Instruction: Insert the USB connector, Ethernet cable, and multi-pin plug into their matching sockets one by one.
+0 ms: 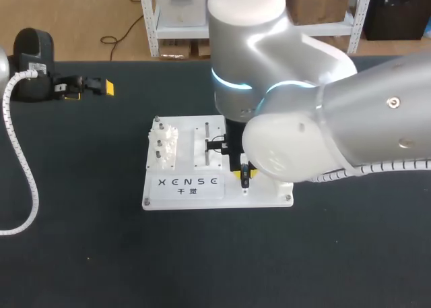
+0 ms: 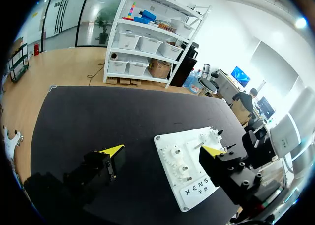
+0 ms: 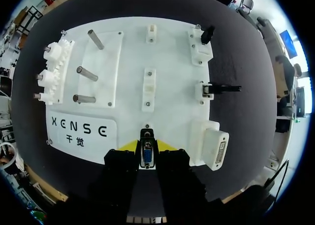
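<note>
Three metal pegs stand just beside the white gears

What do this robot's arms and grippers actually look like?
The right arm is fat, rounded silver-grey segments with a glowing cyan ring at one joint. A white ribbed cable trails from the left arm. The left gripper and right gripper are blocky black with yellow-tipped fingers.

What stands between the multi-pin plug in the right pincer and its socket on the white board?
Nothing visible does. The right pincer holds the multi-pin plug over the white board, and the multi-pin socket sits at the board's corner beside the pincer, with no object between them.
</note>
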Robot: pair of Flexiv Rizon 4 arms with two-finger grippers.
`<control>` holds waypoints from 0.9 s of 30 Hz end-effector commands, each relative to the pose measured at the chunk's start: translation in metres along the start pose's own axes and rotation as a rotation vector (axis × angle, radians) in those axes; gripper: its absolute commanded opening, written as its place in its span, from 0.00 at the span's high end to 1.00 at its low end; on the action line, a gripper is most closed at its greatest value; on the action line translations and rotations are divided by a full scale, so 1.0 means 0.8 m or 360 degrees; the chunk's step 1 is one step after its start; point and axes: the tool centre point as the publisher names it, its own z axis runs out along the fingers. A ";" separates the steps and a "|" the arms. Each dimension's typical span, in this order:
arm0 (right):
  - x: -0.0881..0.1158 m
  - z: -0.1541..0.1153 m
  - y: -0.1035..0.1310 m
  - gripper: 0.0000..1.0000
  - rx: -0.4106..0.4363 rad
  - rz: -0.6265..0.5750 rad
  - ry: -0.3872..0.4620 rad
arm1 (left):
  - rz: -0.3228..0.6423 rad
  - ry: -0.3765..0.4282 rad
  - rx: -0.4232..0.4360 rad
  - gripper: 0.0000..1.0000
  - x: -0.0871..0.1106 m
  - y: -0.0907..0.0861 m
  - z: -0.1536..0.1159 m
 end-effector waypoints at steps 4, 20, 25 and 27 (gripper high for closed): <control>0.013 -0.027 -0.010 1.00 -0.0025 -0.0002 -0.0092 | 0.0000 0.0000 0.0000 0.00 0.000 0.000 0.000; 0.028 -0.083 -0.090 1.00 -0.0061 0.0154 -0.0189 | 0.0000 0.0000 0.0000 0.00 0.000 0.000 0.000; 0.025 -0.080 -0.099 1.00 -0.0045 0.0178 -0.0184 | 0.0000 0.0000 0.0000 0.00 0.000 0.000 0.000; 0.023 -0.077 -0.101 1.00 -0.0036 0.0179 -0.0178 | 0.0000 0.0000 0.0000 0.00 0.000 0.000 0.000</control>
